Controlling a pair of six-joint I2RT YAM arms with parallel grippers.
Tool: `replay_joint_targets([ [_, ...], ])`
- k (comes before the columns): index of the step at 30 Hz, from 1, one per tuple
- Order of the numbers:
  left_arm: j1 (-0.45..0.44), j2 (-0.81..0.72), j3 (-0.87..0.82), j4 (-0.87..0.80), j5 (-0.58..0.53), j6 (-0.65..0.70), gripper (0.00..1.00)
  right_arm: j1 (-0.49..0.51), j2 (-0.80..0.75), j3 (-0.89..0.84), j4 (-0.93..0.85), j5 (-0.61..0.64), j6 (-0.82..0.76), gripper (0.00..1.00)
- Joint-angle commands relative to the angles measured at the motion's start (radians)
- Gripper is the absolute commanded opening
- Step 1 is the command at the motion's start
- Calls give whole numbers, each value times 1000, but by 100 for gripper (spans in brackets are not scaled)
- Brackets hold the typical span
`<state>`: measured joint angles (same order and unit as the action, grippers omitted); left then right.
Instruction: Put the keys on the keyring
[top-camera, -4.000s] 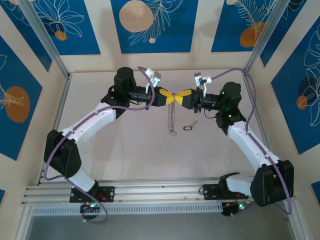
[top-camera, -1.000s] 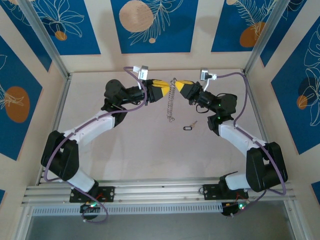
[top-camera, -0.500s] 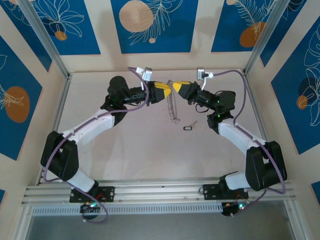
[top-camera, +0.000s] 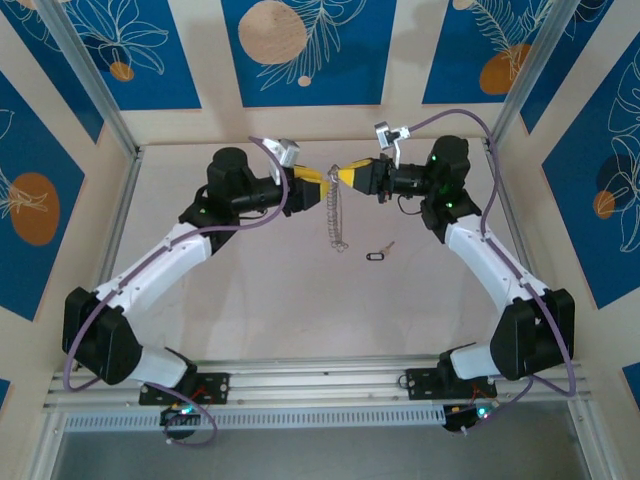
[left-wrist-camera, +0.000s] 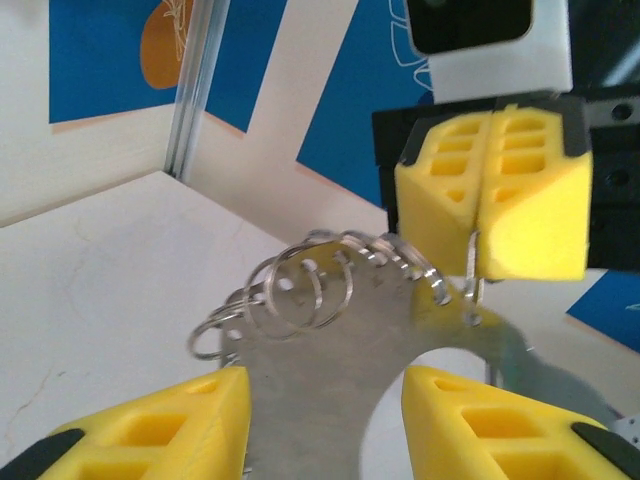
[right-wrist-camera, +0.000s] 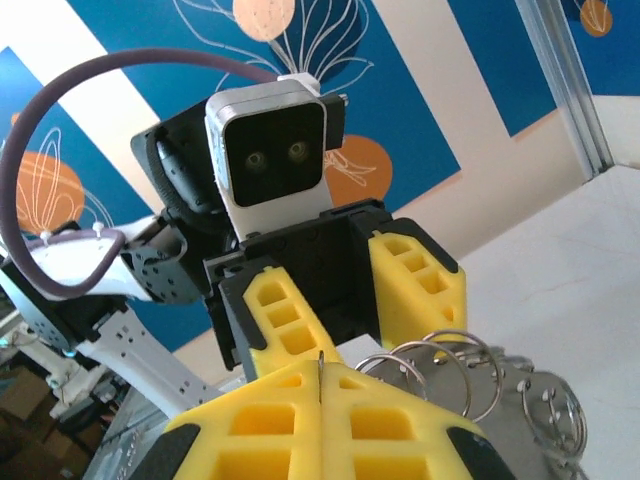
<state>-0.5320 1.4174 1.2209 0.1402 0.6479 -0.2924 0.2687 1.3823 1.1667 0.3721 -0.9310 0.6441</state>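
The keyring (top-camera: 337, 222) looks stiff, and the right gripper (top-camera: 346, 176) pinches its top, with the left gripper (top-camera: 318, 186) agape.

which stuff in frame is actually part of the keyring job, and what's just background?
Job:
- keyring, hanging between left gripper and right gripper
- key, black head, lying on the table, apart from the ring

Background:
- blue patterned wall panels
- aluminium frame post
- purple cable
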Motion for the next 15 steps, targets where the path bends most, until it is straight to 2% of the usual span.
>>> replay_joint_targets([
  [1,25,2,64,-103,37,111,42,-13,12,102,-325,-84,-218,0],
  [5,56,44,124,-164,162,144,38,-16,37,208,-617,-75,-436,0],
  [9,80,65,156,-178,243,159,37,-19,75,298,-814,-43,-581,0],
  [15,87,104,201,-205,300,184,37,-19,122,347,-879,-61,-620,0],
])
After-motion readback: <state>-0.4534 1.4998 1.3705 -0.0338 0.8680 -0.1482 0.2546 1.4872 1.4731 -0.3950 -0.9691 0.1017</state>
